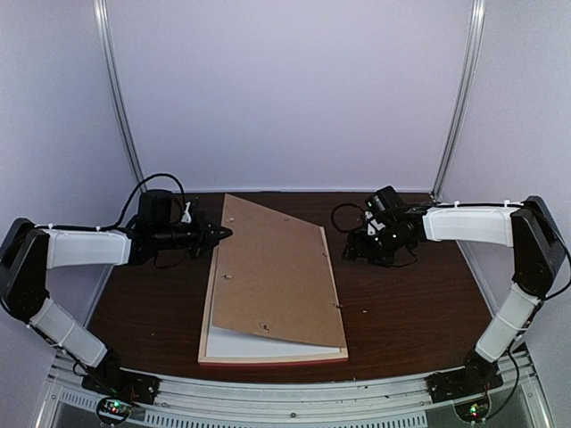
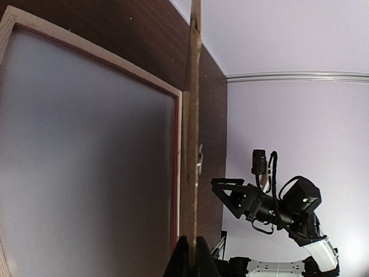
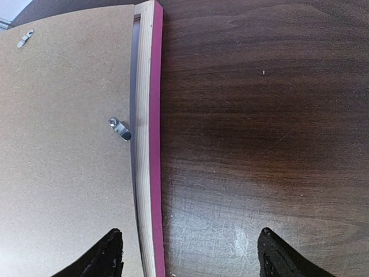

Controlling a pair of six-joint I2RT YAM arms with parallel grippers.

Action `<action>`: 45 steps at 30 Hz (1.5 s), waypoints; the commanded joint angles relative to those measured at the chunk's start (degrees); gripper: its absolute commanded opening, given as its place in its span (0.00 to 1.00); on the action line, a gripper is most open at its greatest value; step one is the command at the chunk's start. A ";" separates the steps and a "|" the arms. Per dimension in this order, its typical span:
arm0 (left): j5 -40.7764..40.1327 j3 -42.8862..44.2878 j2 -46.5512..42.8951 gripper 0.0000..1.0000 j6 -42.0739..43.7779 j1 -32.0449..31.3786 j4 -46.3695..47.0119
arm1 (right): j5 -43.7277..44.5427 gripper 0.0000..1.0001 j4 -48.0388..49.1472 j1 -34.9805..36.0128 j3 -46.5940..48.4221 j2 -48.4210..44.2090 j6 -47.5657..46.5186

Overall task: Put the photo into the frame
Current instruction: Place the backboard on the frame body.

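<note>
The frame point(image 1: 268, 359) lies face down on the dark table, its pink edge and pale wood bar point(image 3: 151, 144) showing in the right wrist view. A white sheet, apparently the photo point(image 1: 254, 343) back up, fills the opening point(image 2: 86, 173). The brown backing board point(image 1: 268, 267) slants over it, its left edge raised. My left gripper point(image 1: 221, 234) is shut on that raised edge, and the board shows edge-on point(image 2: 192, 115) between its fingers point(image 2: 193, 257). My right gripper point(image 1: 359, 248) hovers open just right of the frame's far right bar, holding nothing point(image 3: 189, 238).
Small metal turn clips point(image 3: 120, 128) sit on the frame's back. The table's right half point(image 1: 401, 303) holds the right arm and part of the frame. Pale walls close the back and sides, and a metal rail point(image 1: 294, 392) runs along the near edge.
</note>
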 commanded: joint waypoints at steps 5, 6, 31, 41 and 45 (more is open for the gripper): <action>2.32 0.06 0.70 0.00 -0.72 -0.31 5.87 | -0.58 0.80 0.56 -0.24 -0.20 1.40 -0.37; 2.40 -0.06 0.86 0.00 -0.71 -0.31 5.82 | -0.66 0.80 0.63 -0.27 -0.20 1.44 -0.31; 2.35 -1.27 -0.90 0.00 1.72 -0.31 1.98 | -1.88 0.80 1.42 -0.31 -0.03 3.45 -0.16; 2.75 0.17 -0.55 0.00 3.28 -0.27 -0.13 | -2.35 0.80 1.70 -0.25 0.06 4.13 -0.07; 3.09 0.73 0.22 0.00 3.51 -0.23 -0.29 | -2.41 0.80 1.79 -0.27 -0.10 4.21 -0.06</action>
